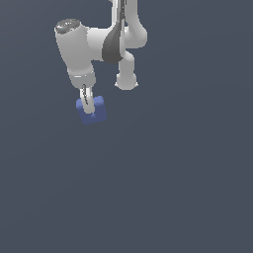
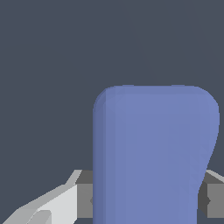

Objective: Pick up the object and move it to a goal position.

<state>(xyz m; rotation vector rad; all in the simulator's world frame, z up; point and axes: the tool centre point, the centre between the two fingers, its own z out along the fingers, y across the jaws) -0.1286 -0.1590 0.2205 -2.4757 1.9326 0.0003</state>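
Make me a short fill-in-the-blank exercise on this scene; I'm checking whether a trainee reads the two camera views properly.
1. The cube is coloured ____.
2. In the wrist view the cube sits ____ the two fingers.
3. The gripper is shut on the ____.
4. In the exterior view the cube lies towards that view's ____ side.

Missing words: blue; between; cube; left

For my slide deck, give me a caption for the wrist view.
Wrist view: the blue cube fills part of the frame, held between the claw fingers.
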